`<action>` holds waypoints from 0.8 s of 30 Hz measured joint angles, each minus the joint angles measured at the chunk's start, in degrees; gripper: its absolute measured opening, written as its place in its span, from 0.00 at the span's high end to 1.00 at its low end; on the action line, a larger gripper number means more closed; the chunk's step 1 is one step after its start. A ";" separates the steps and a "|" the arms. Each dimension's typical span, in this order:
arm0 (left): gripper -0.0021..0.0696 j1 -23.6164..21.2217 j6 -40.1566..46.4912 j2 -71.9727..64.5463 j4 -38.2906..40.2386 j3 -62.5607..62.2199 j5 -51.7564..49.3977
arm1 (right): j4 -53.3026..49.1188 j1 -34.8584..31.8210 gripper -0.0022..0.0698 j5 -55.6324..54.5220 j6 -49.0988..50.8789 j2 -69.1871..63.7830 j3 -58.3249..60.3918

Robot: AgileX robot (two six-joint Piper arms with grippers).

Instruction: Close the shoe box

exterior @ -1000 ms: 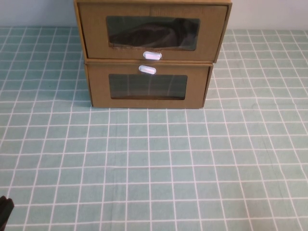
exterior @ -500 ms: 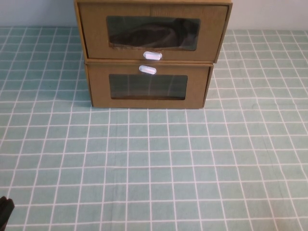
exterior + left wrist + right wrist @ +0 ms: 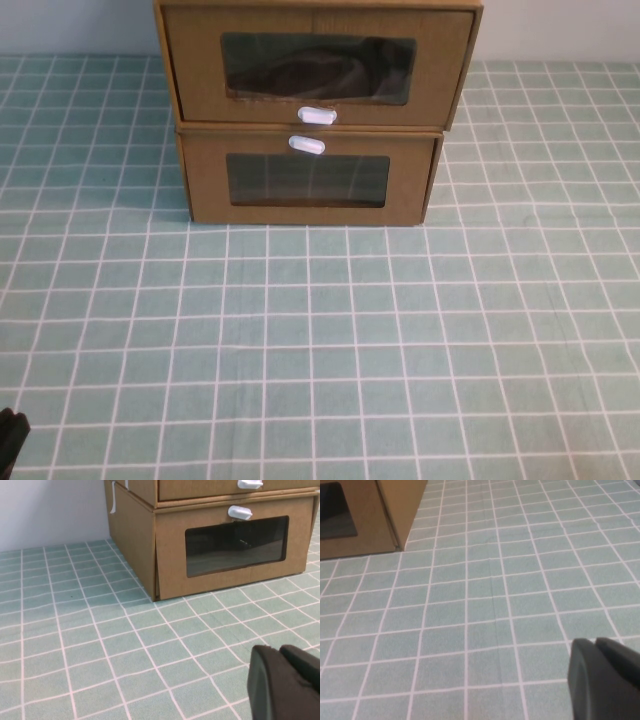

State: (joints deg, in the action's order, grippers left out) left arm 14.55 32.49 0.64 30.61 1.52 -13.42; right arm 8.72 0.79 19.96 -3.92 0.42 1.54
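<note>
The shoe box [image 3: 317, 65] is the upper of two stacked brown cardboard boxes at the table's back centre. It has a clear window with a dark shoe behind it and a white pull tab [image 3: 317, 115] under the window. Its drawer front stands slightly forward of the box below. Only its bottom edge and tab [image 3: 249, 484] show in the left wrist view. My left gripper [image 3: 8, 440] is shut and empty at the near left corner, far from the boxes; its fingers [image 3: 265, 680] are pressed together. My right gripper [image 3: 595, 642] is shut and empty low over the cloth, outside the high view.
The lower cardboard box [image 3: 308, 180] has its white tab [image 3: 306, 145] above its window; it also shows in the left wrist view [image 3: 170, 550] and in the right wrist view [image 3: 395, 510]. A green checked cloth [image 3: 330, 340] covers the table. A pale wall stands behind the boxes.
</note>
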 joint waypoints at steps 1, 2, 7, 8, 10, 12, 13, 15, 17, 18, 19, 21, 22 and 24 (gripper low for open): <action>0.98 0.00 0.00 0.00 0.00 0.00 0.00 | 0.00 0.00 0.99 0.00 0.00 0.00 0.00; 0.98 0.00 0.00 0.00 0.00 0.00 0.00 | 0.00 0.00 0.99 0.00 0.00 0.00 0.00; 0.98 0.00 0.00 0.00 0.00 0.00 0.00 | 0.00 0.00 0.99 0.00 0.00 0.00 0.00; 0.98 0.00 0.00 0.00 0.00 0.00 0.00 | 0.00 0.00 0.99 0.00 0.00 0.00 0.00; 0.98 0.00 -0.09 0.00 -2.48 0.00 0.65 | 0.00 0.00 0.99 0.00 0.00 0.00 0.00; 0.98 -0.43 -5.25 0.00 -8.87 0.00 1.90 | 0.00 0.00 0.99 0.00 0.00 0.00 0.00; 0.98 -1.25 -10.02 0.00 -13.79 0.00 2.81 | 0.00 0.00 0.99 0.00 0.00 0.00 0.00; 0.98 -3.76 -19.78 0.00 -23.22 0.00 3.75 | 0.00 0.00 0.99 0.00 0.00 0.00 0.00; 0.98 -6.90 -26.65 0.00 -29.99 0.00 3.57 | 0.00 0.00 0.99 0.00 0.00 0.02 0.00; 0.98 -8.63 -28.85 0.00 -31.57 0.00 2.59 | 0.00 0.00 0.99 0.00 0.00 0.02 0.00; 0.98 -10.20 -30.28 0.00 -32.46 0.00 1.21 | 0.00 0.00 0.99 0.00 0.00 0.10 0.00; 0.98 -12.36 -31.69 0.00 -33.30 0.00 -1.90 | 0.00 0.00 0.99 0.00 0.00 0.10 0.00; 0.98 -12.82 -32.06 0.00 -33.42 0.00 -3.79 | 0.00 0.00 0.99 0.00 0.00 0.10 0.00; 0.98 -13.28 -32.49 0.00 -33.68 0.00 -6.28 | 0.00 0.00 0.99 0.00 0.00 0.10 0.00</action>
State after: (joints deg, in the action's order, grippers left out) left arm 1.27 0.00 0.64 -3.07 1.52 -19.70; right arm 8.72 0.79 19.96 -3.92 0.52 1.54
